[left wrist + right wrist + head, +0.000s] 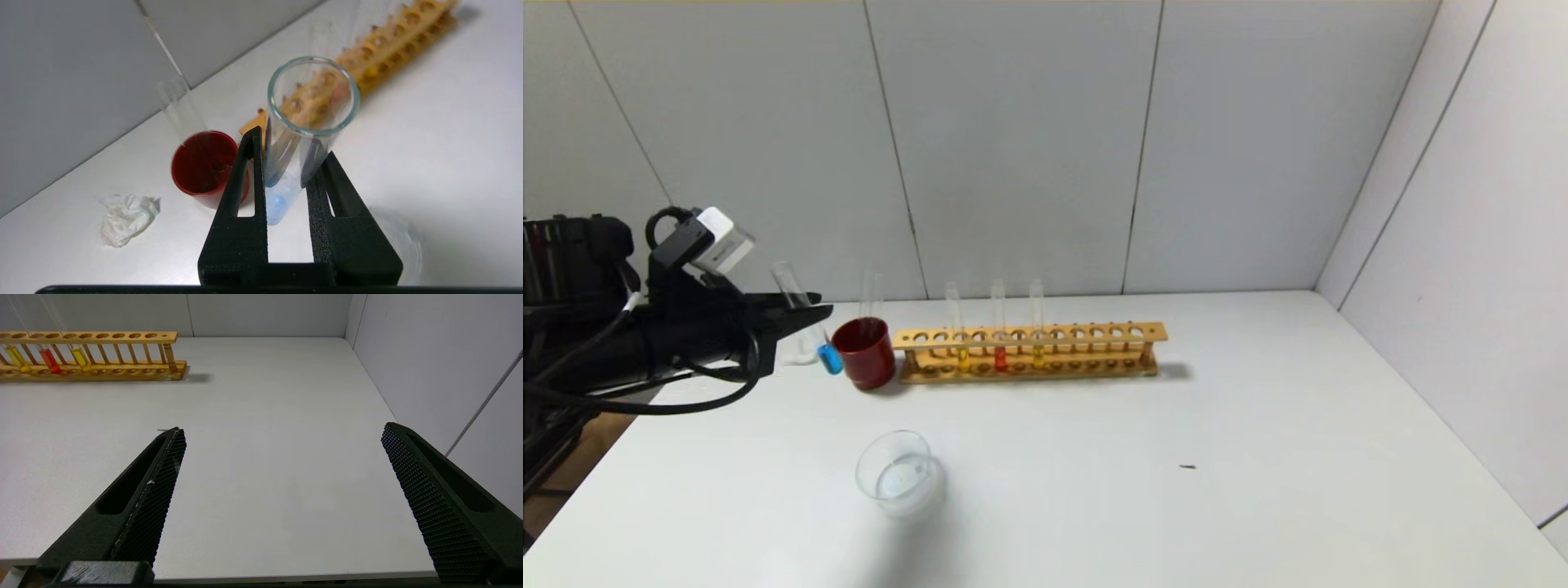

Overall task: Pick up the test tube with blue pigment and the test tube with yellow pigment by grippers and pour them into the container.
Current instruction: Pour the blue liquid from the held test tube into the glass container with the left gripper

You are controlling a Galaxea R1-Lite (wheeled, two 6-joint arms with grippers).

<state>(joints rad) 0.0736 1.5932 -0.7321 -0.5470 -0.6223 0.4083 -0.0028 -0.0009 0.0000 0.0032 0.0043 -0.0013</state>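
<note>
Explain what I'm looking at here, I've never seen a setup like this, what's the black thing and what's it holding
It is a two-armed robot. One picture looks down from its head; two look from its wrists. The left gripper is shut on the test tube with blue pigment, held above the white table by a dark red cup. On the table stand a wooden rack with yellow and red tubes and the clear glass container; a crumpled tissue lies there too. The right gripper hangs open, holding nothing.

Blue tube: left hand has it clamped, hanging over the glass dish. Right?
Not over the dish. The left hand does clamp the blue tube, but the head view shows it beside the red cup; the dish sits nearer the robot.
</note>
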